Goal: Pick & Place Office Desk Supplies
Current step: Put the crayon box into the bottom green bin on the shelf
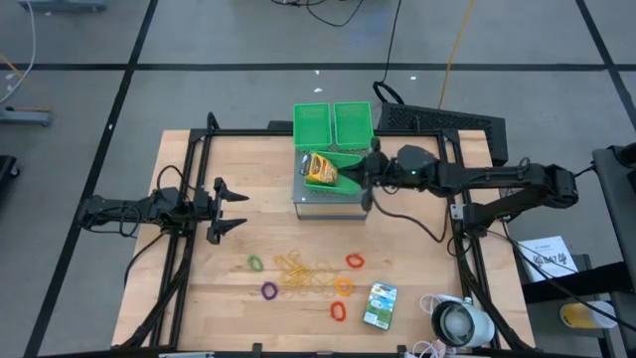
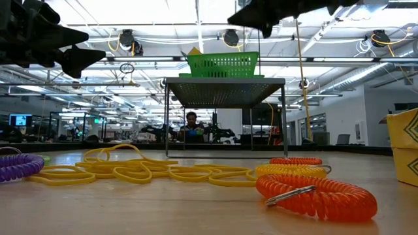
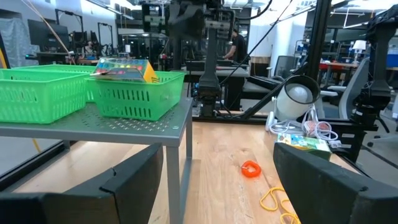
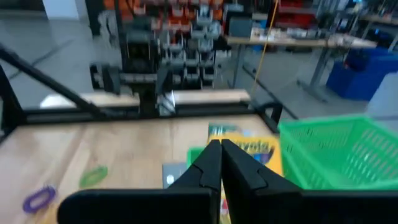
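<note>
Closed, empty right gripper (image 1: 364,171) hovered upper centre beside the yellow-green crayon box (image 1: 320,168); wide-open left gripper (image 1: 238,206) waited mid-left.

bins (image 1: 333,124) crowd stand (image 1: 331,199), bare table (image 1: 199,268) leftward

A pale wooden table top (image 1: 248,308) stands on a grey floor marked with dark lines (image 1: 229,89). Beyond the table the room opens into a wide workshop hall: long bright ceiling light strips (image 2: 163,13) run overhead among pipes and hanging yellow cables (image 2: 302,72). Far back, a person (image 2: 191,125) sits among dark equipment and glowing screens (image 2: 19,120). Workbenches (image 4: 298,43), blue bins (image 4: 367,78) and a grey office chair (image 3: 360,81) fill the rest.
</note>
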Tool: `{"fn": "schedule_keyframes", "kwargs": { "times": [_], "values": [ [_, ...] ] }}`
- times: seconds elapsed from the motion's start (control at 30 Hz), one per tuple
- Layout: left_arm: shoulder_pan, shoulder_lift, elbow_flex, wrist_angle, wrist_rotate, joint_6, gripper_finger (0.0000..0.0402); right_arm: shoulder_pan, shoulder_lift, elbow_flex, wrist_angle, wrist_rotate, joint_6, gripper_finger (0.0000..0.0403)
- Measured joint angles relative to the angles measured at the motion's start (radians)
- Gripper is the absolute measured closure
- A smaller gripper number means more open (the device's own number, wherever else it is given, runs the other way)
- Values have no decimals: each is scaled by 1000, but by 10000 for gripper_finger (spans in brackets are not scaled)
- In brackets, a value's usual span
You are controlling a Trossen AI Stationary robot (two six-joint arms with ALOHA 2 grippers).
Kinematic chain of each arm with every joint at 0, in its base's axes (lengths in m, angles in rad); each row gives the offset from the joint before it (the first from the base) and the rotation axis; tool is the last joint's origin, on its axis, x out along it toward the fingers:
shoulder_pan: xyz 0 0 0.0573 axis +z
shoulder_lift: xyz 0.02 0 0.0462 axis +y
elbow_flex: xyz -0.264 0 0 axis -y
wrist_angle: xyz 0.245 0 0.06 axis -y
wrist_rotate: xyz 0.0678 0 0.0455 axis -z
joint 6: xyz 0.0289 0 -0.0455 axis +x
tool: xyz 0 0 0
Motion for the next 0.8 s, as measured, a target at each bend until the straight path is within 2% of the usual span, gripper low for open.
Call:
{"fn": "schedule_keyframes", "kwargs": {
  "times": [0.13, 0.4, 0.5, 0.63, 0.8],
  "values": [
    [0, 0, 0, 0, 0, 0, 91, 0, 11, 29, 45, -2, -4, 403],
    [0, 0, 0, 0, 0, 0, 92, -5, 216, 356, -261, -3, -49, 403],
    [0, 0, 0, 0, 0, 0, 92, -7, 311, 456, -327, -2, -79, 403],
    [0, 0, 0, 0, 0, 0, 92, -13, 401, 515, -343, -1, -107, 403],
    [0, 0, 0, 0, 0, 0, 91, -45, 443, 522, -367, 0, -95, 403]
  ]
}}
